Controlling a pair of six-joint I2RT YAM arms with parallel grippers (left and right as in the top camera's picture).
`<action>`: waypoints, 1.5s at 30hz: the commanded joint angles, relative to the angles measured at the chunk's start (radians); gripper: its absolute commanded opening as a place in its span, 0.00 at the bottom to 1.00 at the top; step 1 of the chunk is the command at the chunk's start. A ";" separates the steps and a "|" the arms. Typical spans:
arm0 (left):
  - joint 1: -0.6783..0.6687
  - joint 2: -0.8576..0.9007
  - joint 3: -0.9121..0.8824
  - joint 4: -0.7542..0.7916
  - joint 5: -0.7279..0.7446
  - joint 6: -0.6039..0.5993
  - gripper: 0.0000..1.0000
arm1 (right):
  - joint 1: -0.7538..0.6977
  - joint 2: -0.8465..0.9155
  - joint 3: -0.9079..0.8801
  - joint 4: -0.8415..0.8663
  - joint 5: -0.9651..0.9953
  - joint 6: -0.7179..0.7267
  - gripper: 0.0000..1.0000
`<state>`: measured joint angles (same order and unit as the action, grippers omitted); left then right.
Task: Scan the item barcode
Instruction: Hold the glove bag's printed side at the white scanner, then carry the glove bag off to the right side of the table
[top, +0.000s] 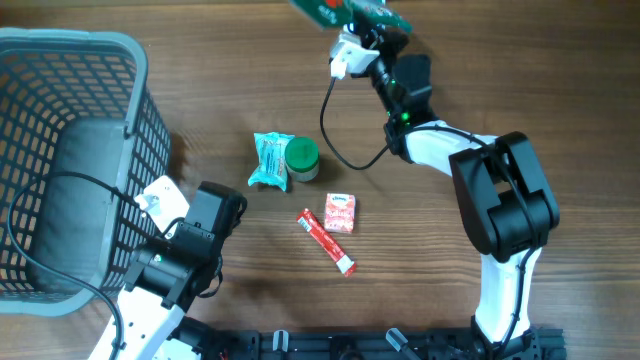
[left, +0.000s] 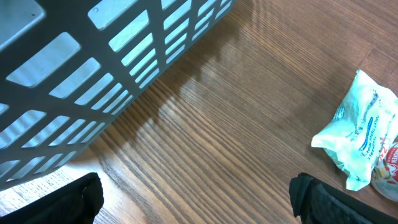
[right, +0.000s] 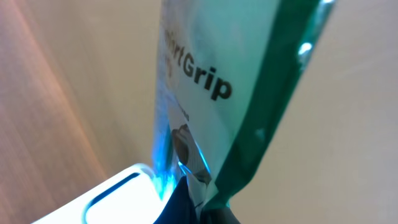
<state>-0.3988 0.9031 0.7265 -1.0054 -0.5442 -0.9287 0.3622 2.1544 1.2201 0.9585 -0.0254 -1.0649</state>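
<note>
The item, a green and white packet (top: 352, 12) printed with "Grip", hangs at the table's far edge with my right gripper (top: 376, 32) shut on it. In the right wrist view the packet (right: 236, 81) fills the middle, its lower corner pinched in my right gripper (right: 208, 210). A white device (right: 109, 199) with a blue glow lies just left of that corner; no barcode shows. My left gripper (top: 226, 204) stands open beside the basket, and in its own view the left gripper (left: 199, 202) has only bare wood between its fingers.
A grey mesh basket (top: 70, 42) fills the left side, its wall (left: 93, 74) close to my left gripper. Mid-table lie a teal and white pouch (top: 270, 160), a green-lidded jar (top: 302, 157), a small red and white box (top: 340, 212) and a red stick pack (top: 326, 241).
</note>
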 joint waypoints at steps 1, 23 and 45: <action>0.005 -0.006 -0.003 0.000 -0.003 0.008 1.00 | 0.003 0.015 0.013 -0.075 0.033 0.021 0.05; 0.005 -0.006 -0.003 0.000 -0.003 0.008 1.00 | 0.076 -0.024 0.013 -0.154 0.043 0.165 0.04; 0.005 -0.006 -0.003 0.000 -0.003 0.008 1.00 | 0.086 -0.927 0.013 -1.226 0.032 1.036 0.04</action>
<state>-0.3988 0.9031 0.7265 -1.0054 -0.5438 -0.9287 0.4488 1.3148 1.2301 -0.1902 0.0078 -0.2066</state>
